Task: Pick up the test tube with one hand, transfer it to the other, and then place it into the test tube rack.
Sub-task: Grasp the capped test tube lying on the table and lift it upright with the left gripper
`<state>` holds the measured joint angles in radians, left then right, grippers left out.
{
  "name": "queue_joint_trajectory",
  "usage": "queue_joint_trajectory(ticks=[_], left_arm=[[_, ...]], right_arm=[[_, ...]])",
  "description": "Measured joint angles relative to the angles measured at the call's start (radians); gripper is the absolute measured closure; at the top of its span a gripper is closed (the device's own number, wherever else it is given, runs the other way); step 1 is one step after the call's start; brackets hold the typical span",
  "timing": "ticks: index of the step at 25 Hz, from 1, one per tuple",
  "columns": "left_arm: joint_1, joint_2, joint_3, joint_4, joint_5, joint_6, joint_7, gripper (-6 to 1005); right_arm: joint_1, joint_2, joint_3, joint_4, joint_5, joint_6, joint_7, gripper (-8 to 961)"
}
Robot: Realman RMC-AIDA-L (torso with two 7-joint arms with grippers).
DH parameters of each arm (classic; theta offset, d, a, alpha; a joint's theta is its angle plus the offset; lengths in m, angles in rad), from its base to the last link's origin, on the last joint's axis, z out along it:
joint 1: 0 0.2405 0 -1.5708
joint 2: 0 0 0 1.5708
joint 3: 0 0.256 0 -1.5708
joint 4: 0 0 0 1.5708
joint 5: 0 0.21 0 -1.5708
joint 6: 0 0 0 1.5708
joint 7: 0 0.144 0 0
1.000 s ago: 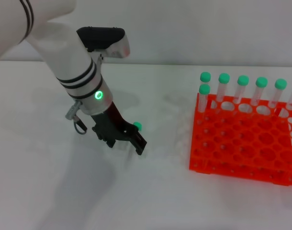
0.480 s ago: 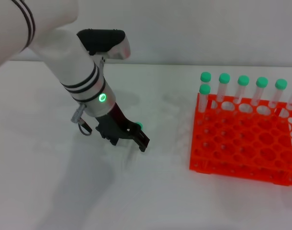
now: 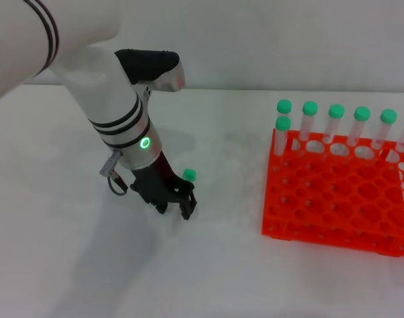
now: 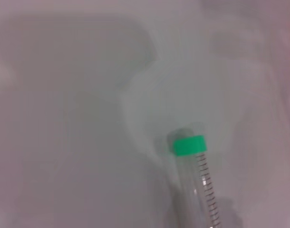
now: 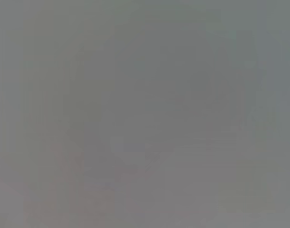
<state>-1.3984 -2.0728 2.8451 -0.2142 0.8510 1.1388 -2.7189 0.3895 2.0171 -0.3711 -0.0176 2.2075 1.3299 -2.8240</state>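
Tube (green cap) clear, lying flat.

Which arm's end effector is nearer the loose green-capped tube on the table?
Left. The left end effector is down over the test tube on the table. The right end effector is out of view; its wrist view shows nothing recognisable.

head looks down; left wrist hangs close over the test tube; right wrist seemingly blank

White table filling most of the head view, soft shadows lying across it. Pale grey wall rising behind its far edge.
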Motion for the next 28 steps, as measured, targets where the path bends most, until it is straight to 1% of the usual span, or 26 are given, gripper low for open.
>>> queue_joint_trajectory(ticks=[2,8,18,22,28], left_arm=[[-0.001,0.000,0.000,0.004,0.008,0.003,-0.006,328],[-0.001,-0.001,0.000,0.014,0.022,0.002,-0.023,498],[0.007,-0.003,0.000,0.018,0.024,-0.022,-0.023,567],[0.012,-0.003,0.000,0.043,0.024,-0.046,-0.015,594],[0.013,-0.002,0.000,0.051,0.021,-0.068,-0.008,721]], right_arm=[[0.001,0.000,0.000,0.000,0.000,0.000,0.000,90],[0.002,0.000,0.000,0.000,0.001,0.000,0.000,90],[0.002,0.000,0.000,-0.004,0.011,0.000,0.000,91],[0.001,0.000,0.000,-0.004,0.014,0.000,0.000,92],[0.000,-0.001,0.000,-0.006,0.014,0.000,0.000,93]])
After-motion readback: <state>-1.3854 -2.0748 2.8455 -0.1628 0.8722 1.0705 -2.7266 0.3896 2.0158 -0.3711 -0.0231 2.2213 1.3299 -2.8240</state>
